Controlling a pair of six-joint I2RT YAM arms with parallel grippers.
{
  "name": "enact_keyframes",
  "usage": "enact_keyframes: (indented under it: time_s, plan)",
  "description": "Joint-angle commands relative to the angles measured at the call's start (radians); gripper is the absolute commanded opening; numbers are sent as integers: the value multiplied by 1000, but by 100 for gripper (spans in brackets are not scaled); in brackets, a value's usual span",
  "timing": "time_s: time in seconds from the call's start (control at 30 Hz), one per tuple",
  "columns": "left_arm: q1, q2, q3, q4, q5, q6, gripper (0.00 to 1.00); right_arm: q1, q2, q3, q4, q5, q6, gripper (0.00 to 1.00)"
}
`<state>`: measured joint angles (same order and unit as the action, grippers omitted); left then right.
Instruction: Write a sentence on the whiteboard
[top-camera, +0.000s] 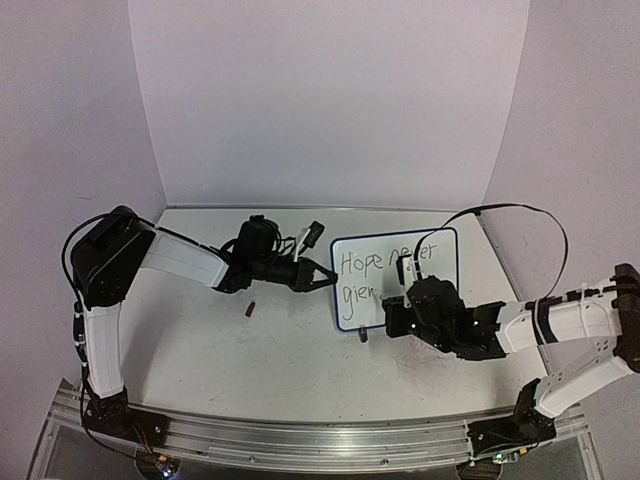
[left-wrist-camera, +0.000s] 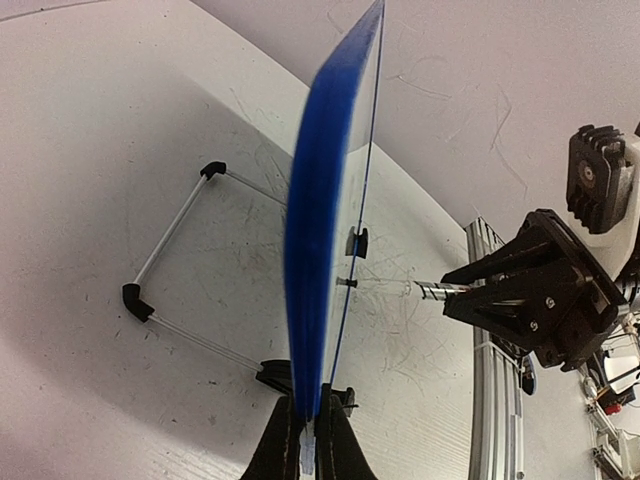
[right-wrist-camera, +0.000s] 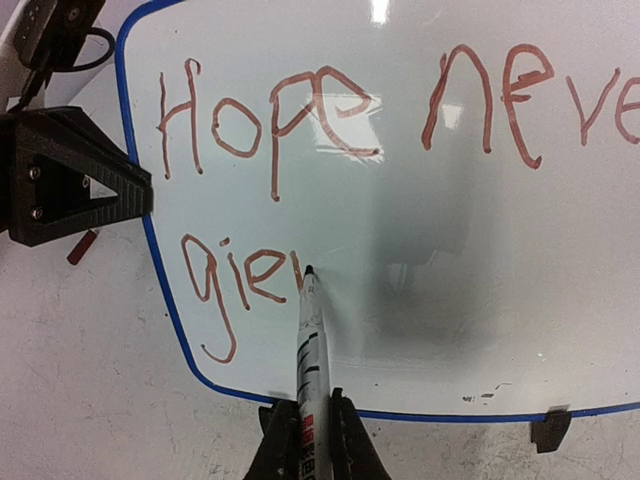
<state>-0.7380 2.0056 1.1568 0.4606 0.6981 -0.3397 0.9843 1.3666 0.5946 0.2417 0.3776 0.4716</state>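
Note:
The whiteboard (top-camera: 425, 285) stands upright on the table, blue-framed, also in the right wrist view (right-wrist-camera: 470, 230) and edge-on in the left wrist view (left-wrist-camera: 318, 230). The sentence (right-wrist-camera: 350, 110) reads "Hope never" on the top line, and "gie" plus one short stroke on the second line. My left gripper (top-camera: 328, 281) is shut on the board's left edge (left-wrist-camera: 307, 410). My right gripper (top-camera: 394, 314) is shut on a marker (right-wrist-camera: 311, 350), gripping just below the board's bottom edge (right-wrist-camera: 313, 415). The marker tip touches the board right after the last stroke.
A small dark red cap (top-camera: 250, 309) lies on the table left of the board. Black clip feet (right-wrist-camera: 550, 428) and a white wire stand (left-wrist-camera: 170, 260) hold the board up. An aluminium rail (top-camera: 320, 435) runs along the near edge. White walls enclose the table.

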Motion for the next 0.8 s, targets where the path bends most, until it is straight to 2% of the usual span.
enact_keyframes:
  time_s: [0.0,0.17,0.4,0.77]
  plan:
    - [8,-54,10,-51,4,14,0,-35,-14,38,-1,86,-19,0]
    - [8,-52,9,-51,3,16,0,-34,-34,31,1,34,-36,0]
    - [8,-50,8,-51,0,18,0,-35,-157,-34,2,30,-25,0]
    - [8,-60,-6,-51,-7,15,0,-34,-193,-85,44,-47,-33,0]
